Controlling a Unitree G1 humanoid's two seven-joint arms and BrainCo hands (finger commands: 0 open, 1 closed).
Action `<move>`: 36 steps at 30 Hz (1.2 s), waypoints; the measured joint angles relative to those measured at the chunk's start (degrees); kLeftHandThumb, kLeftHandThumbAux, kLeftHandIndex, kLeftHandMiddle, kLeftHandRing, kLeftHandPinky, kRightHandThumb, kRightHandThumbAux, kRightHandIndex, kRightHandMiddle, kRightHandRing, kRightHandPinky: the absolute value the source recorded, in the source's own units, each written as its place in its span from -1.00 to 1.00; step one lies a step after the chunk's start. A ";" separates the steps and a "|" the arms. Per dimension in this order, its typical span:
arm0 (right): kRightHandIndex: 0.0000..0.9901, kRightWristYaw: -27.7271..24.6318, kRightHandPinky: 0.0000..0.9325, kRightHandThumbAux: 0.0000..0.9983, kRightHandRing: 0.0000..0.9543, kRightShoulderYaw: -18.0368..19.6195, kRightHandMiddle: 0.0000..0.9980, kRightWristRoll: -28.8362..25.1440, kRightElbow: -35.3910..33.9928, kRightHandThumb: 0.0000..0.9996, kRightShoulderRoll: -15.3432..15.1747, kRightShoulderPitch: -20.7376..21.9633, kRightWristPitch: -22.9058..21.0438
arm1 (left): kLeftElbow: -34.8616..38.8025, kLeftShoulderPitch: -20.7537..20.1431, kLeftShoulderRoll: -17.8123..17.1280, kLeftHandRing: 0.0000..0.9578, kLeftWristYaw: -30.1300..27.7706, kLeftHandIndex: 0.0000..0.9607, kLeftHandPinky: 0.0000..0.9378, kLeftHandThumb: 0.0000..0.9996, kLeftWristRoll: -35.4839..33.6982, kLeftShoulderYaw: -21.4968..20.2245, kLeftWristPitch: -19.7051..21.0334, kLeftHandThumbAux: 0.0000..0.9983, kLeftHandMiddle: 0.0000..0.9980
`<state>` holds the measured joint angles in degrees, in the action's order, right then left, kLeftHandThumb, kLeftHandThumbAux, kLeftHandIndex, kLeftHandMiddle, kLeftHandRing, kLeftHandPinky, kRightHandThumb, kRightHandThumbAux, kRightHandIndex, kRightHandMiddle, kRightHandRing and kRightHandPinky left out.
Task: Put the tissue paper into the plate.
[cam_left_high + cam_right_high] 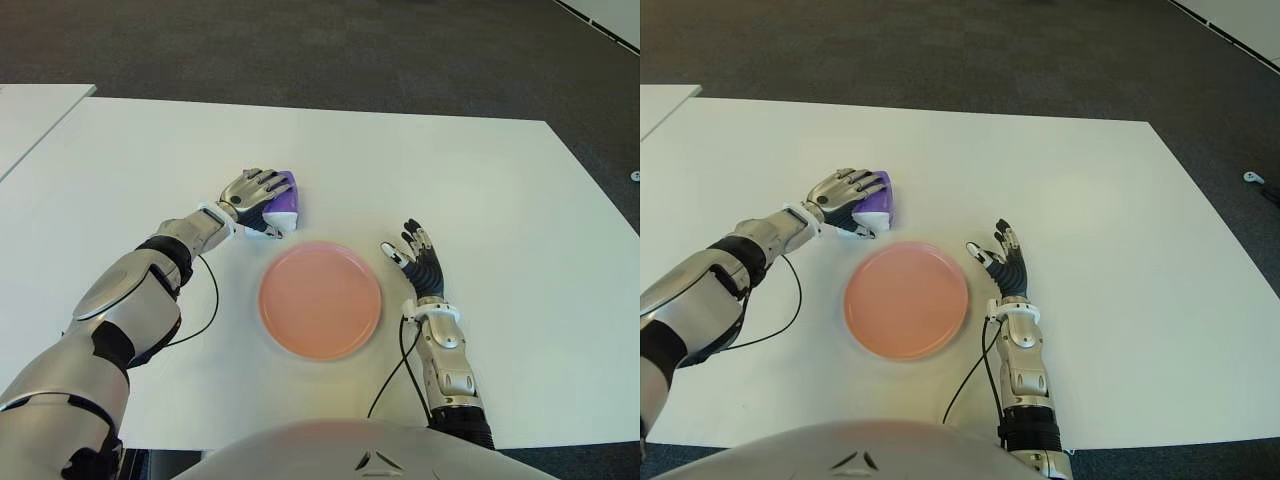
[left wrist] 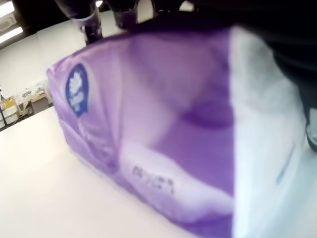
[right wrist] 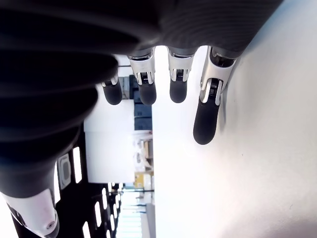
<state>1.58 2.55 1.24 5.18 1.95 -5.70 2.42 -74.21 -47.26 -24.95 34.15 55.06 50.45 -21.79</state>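
Even, bright overhead light fills both eye views, so the white table (image 1: 480,200) reads nearly flat and the plate (image 1: 320,300) and arms cast only faint, soft shadows, while the dark floor beyond stays dim. The left wrist view is heavily blurred: the purple tissue pack (image 2: 163,139) sits too close to focus, its print smeared. In the right wrist view the table glares to pure white against silhouetted fingers (image 3: 204,119), and the near palm is a dark, unfocused mass
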 measured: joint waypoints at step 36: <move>-0.95 -0.43 -0.87 0.37 -0.88 0.17 -0.84 -1.04 -1.04 -0.82 -0.05 -0.49 -0.03 | -2.43 3.84 1.81 0.80 25.50 -0.08 0.75 0.49 0.01 1.33 2.63 0.40 0.73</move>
<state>1.14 2.72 0.21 4.15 1.90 -6.19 2.40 -76.64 -43.41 -23.14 59.65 55.07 51.78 -19.16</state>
